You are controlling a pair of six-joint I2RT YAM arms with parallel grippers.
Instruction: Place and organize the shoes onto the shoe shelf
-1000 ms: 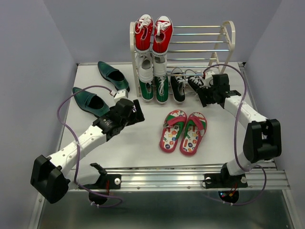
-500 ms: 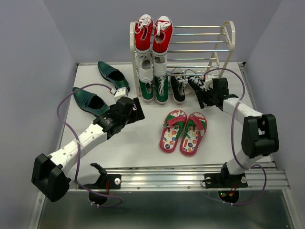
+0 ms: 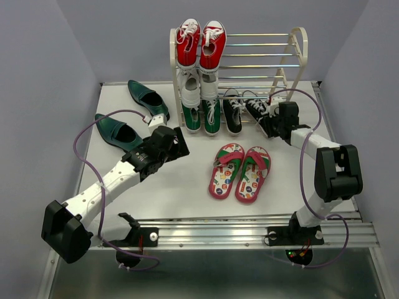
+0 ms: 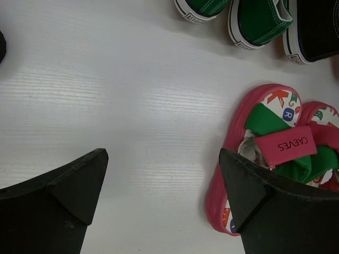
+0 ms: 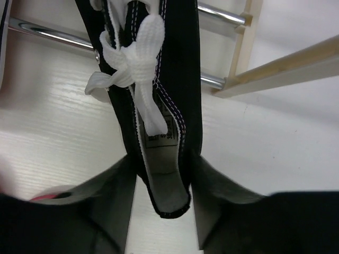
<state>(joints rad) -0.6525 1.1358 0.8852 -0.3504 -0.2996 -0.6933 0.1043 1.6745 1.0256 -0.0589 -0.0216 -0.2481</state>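
Twelve shoes in all, six kinds, two of each: two red sneakers (image 3: 188, 42), two white sneakers (image 3: 191, 88), two green sneakers (image 3: 192, 117), two black sneakers (image 3: 232, 113), two pink-edged flip-flops (image 3: 225, 169), two dark teal loafers (image 3: 118, 132). That makes eight lace-ups, four slip-ons. One shoe shelf (image 3: 300, 45).
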